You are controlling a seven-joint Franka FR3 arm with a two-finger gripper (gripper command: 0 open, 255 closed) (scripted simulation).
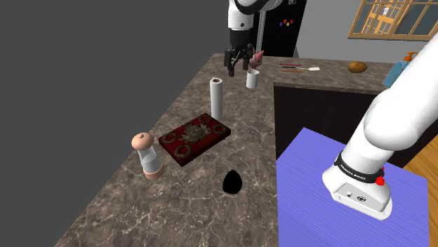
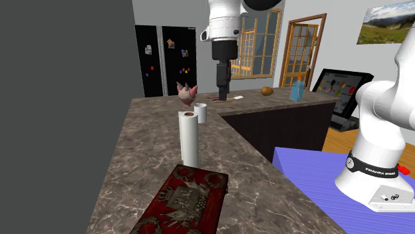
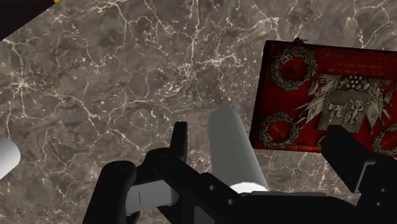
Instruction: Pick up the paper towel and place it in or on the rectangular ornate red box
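Observation:
The paper towel (image 1: 216, 98) is a white roll standing upright on the brown marble counter (image 1: 126, 210). Next to it, on the nearer side in the shoulder view, lies the flat red box (image 1: 194, 137) with silver wreath ornaments. My black gripper (image 1: 238, 68) hangs open in the air, higher than the roll and a little beyond it, touching nothing. In the second exterior view the gripper (image 2: 222, 93) is above and behind the roll (image 2: 189, 138), with the box (image 2: 188, 203) in front. In the wrist view the roll (image 3: 232, 149) shows between my spread fingers (image 3: 180, 137), beside the box (image 3: 324, 95).
A white cup (image 1: 252, 79) and a pink figurine (image 1: 257, 59) stand just past the gripper. A grinder with a round wooden top (image 1: 147, 156) and a black egg-shaped object (image 1: 232, 182) sit nearer the stand. A dark wall runs along the counter's left edge.

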